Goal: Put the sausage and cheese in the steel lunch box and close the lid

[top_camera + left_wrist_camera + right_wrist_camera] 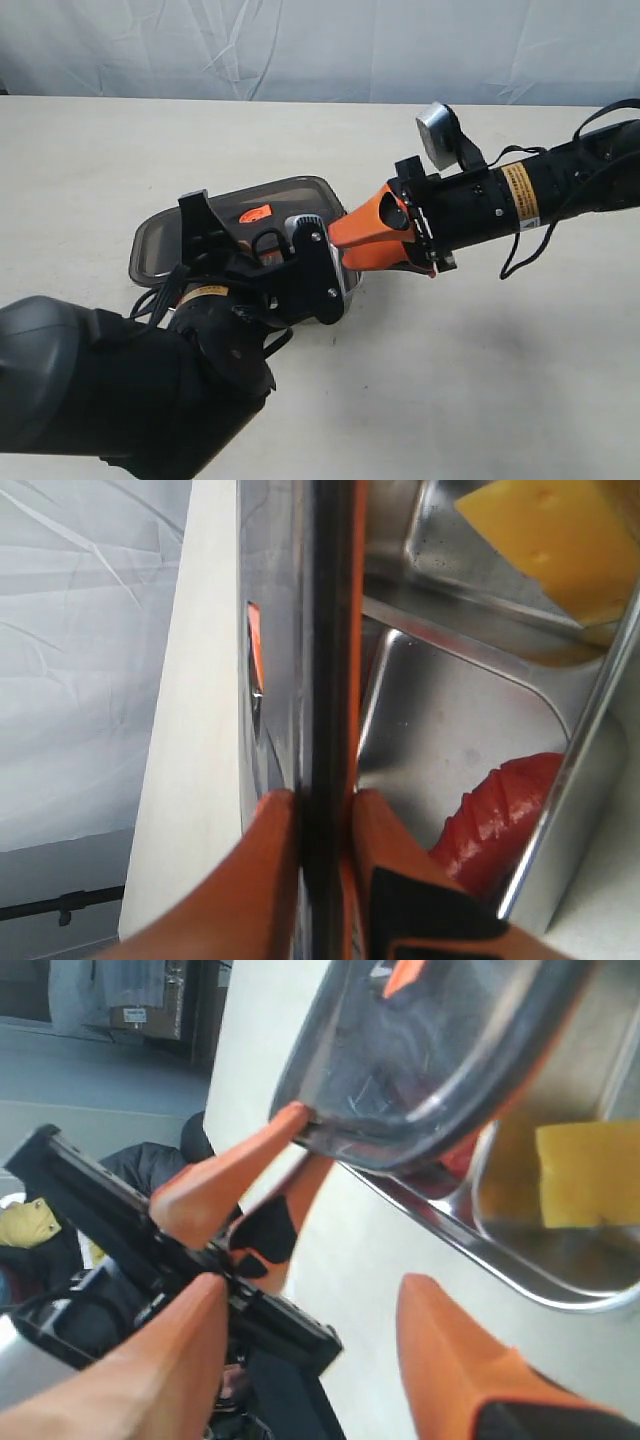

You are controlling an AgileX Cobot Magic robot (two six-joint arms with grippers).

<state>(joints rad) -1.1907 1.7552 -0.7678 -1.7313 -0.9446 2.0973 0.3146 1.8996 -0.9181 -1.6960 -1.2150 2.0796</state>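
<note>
In the steel lunch box [450, 710], cheese [550, 530] and sausage [495, 815], a compartment each; left hand [322, 805] clamped on lid [320, 630], right hand [315, 1290] apart.

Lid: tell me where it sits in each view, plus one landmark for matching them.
Exterior view: the lid sits left of centre, partly behind the left arm.
Left wrist view: edge-on dark strip down the middle, pinched by the left gripper.
Right wrist view: upper right, above the lunch box.
Shared landmark: its orange tab.
</note>
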